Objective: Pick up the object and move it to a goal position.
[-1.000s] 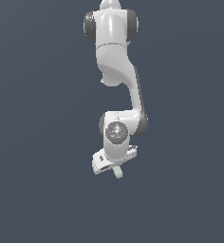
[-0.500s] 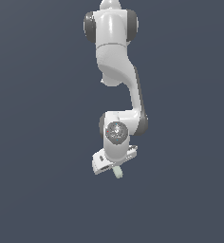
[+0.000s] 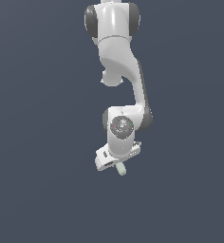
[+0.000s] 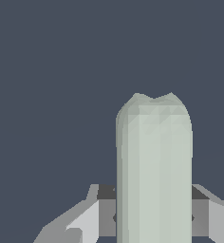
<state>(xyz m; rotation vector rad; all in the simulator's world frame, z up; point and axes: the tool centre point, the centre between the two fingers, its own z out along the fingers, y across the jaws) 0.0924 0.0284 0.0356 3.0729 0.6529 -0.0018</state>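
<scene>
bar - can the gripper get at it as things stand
Yes, it looks that way: the bar already sits between the gripper's fingers, which seem shut on it in the wrist view. In the exterior view its pale end pokes out below the gripper. Nothing else is near.

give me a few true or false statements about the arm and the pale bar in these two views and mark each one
1. The bar sits between the fingers of the gripper. True.
2. The bar lies on the floor away from the arm. False: it is held at the gripper, and in the exterior view only its end pokes out below the hand.
3. The bar is bright red. False: it is pale mint-white.
4. In the wrist view a finger shows on each side of the bar. True.
5. A second object lies beside the bar. False: only the arm and the bar show against the plain dark background.
</scene>
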